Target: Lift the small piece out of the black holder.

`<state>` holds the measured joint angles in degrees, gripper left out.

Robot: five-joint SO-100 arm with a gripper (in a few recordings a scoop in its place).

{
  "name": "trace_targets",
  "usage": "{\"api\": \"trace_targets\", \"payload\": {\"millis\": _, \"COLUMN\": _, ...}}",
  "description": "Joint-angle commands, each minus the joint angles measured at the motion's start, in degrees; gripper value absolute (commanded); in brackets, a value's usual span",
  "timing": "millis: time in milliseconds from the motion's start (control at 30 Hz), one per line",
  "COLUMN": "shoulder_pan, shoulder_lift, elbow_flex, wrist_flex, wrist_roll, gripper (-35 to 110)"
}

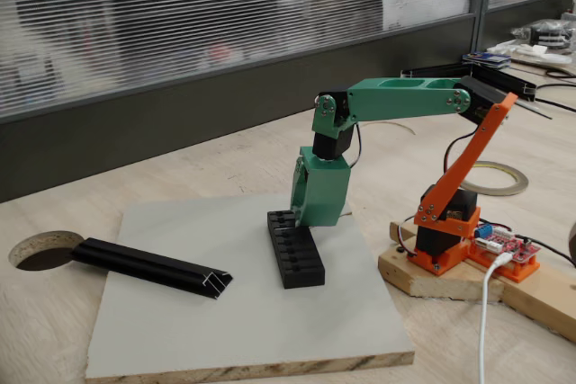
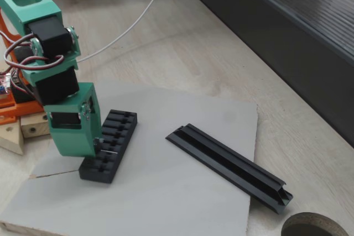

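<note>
Lying across the left part of the grey board (image 1: 243, 312), the long black extruded rail (image 1: 148, 267) is sitting well apart from the black holder (image 1: 295, 249), with one end hanging over the board's edge near a round hole (image 1: 40, 249) cut in the wooden table (image 1: 180, 168). In the other fixed view the rail (image 2: 227, 164) is lying to the right of the holder (image 2: 110, 145), clear of the arm. To the right of the holder in the first fixed view, the arm's orange base (image 1: 450, 236) is standing on a wooden block, with a roll of tape (image 1: 495, 177) lying on the table behind it and a white cable (image 1: 486, 312) running forward from it.

The black holder is resting flat near the middle of the board, a short block with a row of crosswise slots along its top. The green gripper (image 1: 317, 222) is pointing straight down over the holder's far end, and its body is covering that end in the first fixed view. In the other fixed view the gripper (image 2: 91, 150) is standing against the holder's left side. A thin pale sliver, possibly the small piece (image 2: 107, 150), is showing at one slot just beside the gripper's tip; it is too small to make out clearly. Whether the jaws are parted or closed cannot be told from either view.
</note>
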<state>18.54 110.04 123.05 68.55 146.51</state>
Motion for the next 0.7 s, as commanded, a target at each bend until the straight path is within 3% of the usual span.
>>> {"api": "trace_targets", "payload": {"millis": 0, "shoulder_pan": 0.18, "shoulder_lift": 0.97, "elbow_flex": -0.88, "wrist_flex": 0.79, "wrist_roll": 0.26, "gripper": 31}}
{"api": "trace_targets", "payload": {"millis": 433, "shoulder_pan": 0.09, "shoulder_lift": 0.88, "elbow_flex": -1.14, "wrist_flex": 0.79, "wrist_roll": 0.09, "gripper": 30}}
{"api": "trace_targets", "payload": {"millis": 667, "shoulder_pan": 0.44, "shoulder_lift": 0.88, "elbow_flex": -1.58, "wrist_flex": 0.7, "wrist_roll": -0.18, "gripper": 10}}
